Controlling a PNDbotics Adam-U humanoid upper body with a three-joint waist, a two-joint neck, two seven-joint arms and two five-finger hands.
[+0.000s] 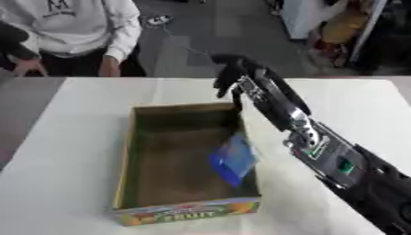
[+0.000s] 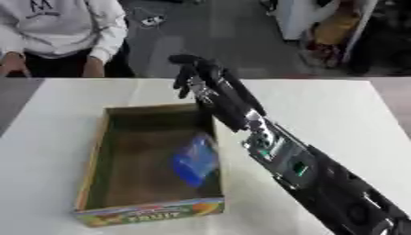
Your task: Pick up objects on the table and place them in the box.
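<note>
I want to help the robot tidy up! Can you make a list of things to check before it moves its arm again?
1. Open brown cardboard box with a fruit picture on its front sits flat on the white table: ok.
2. Blue-lidded plastic jar is inside the box, still falling by its right wall: ok.
3. Right hand is holding nothing, its fingers hanging relaxed above the box's far right corner: ok.
4. Right arm is clear of the box walls: cannot tell, it passes close over the right wall.
5. Another object waits on the table: not ok, none shows.
6. Left hand ready: cannot tell, only part of it shows at the far left edge.
</note>
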